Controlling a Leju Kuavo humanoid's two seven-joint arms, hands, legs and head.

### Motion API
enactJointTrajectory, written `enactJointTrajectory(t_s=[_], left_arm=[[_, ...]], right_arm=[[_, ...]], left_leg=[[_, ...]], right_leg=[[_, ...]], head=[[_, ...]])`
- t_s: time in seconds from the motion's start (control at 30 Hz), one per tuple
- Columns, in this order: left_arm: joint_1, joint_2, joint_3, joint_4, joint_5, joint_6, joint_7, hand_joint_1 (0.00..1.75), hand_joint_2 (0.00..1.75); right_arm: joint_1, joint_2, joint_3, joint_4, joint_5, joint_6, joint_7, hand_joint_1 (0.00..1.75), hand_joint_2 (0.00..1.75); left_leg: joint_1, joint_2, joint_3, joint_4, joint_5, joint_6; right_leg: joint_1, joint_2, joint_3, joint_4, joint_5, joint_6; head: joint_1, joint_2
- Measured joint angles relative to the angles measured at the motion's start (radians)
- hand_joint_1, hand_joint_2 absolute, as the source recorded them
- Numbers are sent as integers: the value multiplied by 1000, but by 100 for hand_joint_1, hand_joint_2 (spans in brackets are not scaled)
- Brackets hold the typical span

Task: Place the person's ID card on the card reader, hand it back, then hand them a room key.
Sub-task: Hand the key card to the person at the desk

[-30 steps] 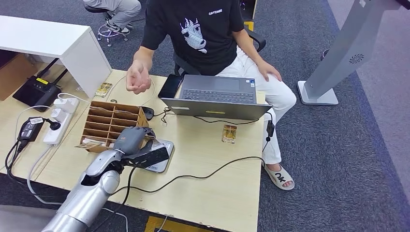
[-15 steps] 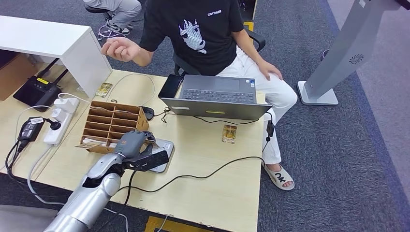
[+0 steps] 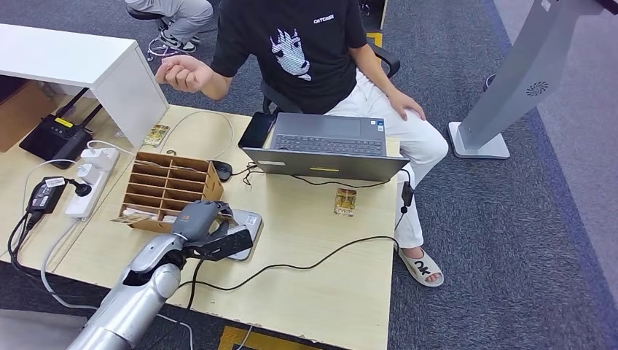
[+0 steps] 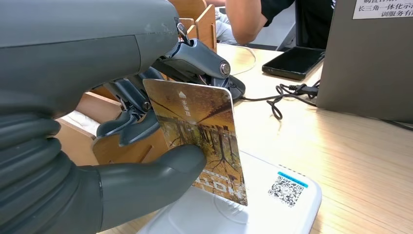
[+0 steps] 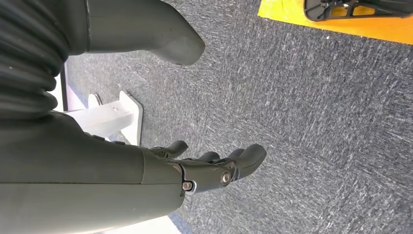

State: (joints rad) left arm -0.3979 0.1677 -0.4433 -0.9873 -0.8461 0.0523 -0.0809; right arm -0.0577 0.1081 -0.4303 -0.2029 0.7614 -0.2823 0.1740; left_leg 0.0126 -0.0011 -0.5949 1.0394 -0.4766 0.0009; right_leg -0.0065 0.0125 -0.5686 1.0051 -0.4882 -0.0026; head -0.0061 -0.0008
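My left hand (image 3: 206, 224) pinches the person's ID card (image 4: 204, 136), a card printed with autumn trees, between the thumb (image 4: 160, 168) and the darker fingers (image 4: 195, 56). The card stands nearly on edge, its lower corner right at the white card reader (image 4: 292, 204); contact cannot be told. The reader (image 3: 250, 219) lies on the table in front of the wooden box, partly under my hand. A room key card (image 3: 345, 201) lies near the laptop. My right hand (image 5: 204, 168) hangs over the carpet, fingers apart and holding nothing.
A wooden compartment box (image 3: 171, 184) stands just behind my left hand. A laptop (image 3: 324, 146), a phone (image 3: 257, 130) and cables lie on the table. Another card (image 3: 156, 135) lies at the far left corner. The seated person holds one hand (image 3: 181, 73) raised.
The person's hand rose from over the table up and to the left. My left hand sank a little with the card toward the reader.
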Motion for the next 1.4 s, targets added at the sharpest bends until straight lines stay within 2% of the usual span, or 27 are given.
enactJointTrajectory(t_s=[0.4,0.6,0.73,0.83,1.07,1.2,1.4], left_arm=[[0,5,0,-3,16,8,0,175,175],[0,29,3,-29,33,18,0,175,175],[-12,56,26,-74,48,62,0,175,175],[-56,93,64,-139,78,102,6,175,175],[-184,178,169,-261,85,61,25,175,175],[-221,198,194,-289,70,60,29,175,175],[-243,203,209,-299,49,76,38,175,175]], right_arm=[[0,0,-4,0,1,1,0,0,175],[0,0,-9,0,4,3,-8,0,175],[0,0,-12,0,8,2,-12,0,175],[0,0,-22,0,17,-1,-19,0,175],[-1,0,-41,0,30,-4,-24,0,175],[-3,0,-48,0,33,-3,-24,0,175],[-6,0,-58,0,33,-3,-20,0,175]], left_leg=[[0,0,0,0,0,0],[0,0,0,0,0,0],[1,0,0,0,1,-1],[1,0,0,0,2,-2],[1,0,0,0,2,-3],[1,0,0,0,2,-3],[1,0,0,0,2,-3]], right_leg=[[0,0,0,0,0,0],[0,0,0,0,0,0],[0,0,0,1,0,0],[0,0,0,1,0,0],[0,0,0,2,1,-1],[0,0,0,2,1,-1],[0,0,0,2,1,-1]], head=[[0,0],[0,0],[0,0],[0,0],[0,0],[0,0],[0,0]])
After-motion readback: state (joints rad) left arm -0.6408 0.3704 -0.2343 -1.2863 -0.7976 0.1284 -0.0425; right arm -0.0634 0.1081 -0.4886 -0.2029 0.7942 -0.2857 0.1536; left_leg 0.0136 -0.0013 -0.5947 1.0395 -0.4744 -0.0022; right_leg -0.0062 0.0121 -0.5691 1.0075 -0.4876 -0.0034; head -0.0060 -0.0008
